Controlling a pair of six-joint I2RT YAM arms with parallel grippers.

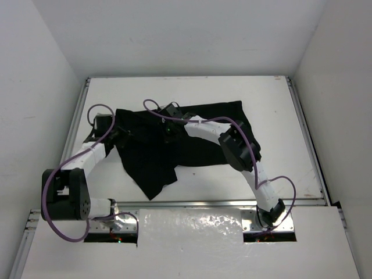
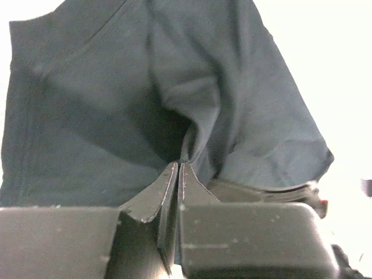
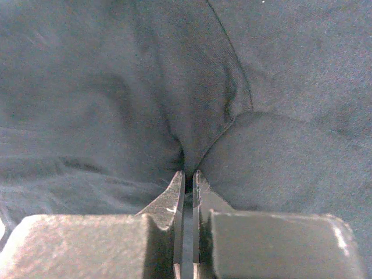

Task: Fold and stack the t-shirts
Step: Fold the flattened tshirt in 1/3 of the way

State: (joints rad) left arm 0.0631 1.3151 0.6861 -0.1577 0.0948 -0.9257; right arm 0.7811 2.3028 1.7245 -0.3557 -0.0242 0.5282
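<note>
Top external: black t-shirt point(image 1: 152, 165) lying loose and rumpled on white table point(image 1: 279, 104), one corner trailing toward the near edge, no clean fold to be made out. Only one garment in view, so nothing to stack on yet. Left wrist: left pincer point(image 2: 179, 167) closed tight on a pinch of cloth, ridge of fabric rising straight ahead of the tips, a seam running off ahead and to the left, a sleeve-like lobe ahead and to the right with bare table past it. Right wrist: right pincer point(image 3: 189, 174) likewise clamped on a gathered pleat, cloth filling everything ahead of and beside the tips, a curved seam just ahead and to the right. From above, left pincer point(image 1: 121, 133) at the shirt's left part, right pincer point(image 1: 168, 121) near its far middle, cloth between the two. Judgement: early stage, both grips taken; straightening, folding and stacking all left to do.
</note>
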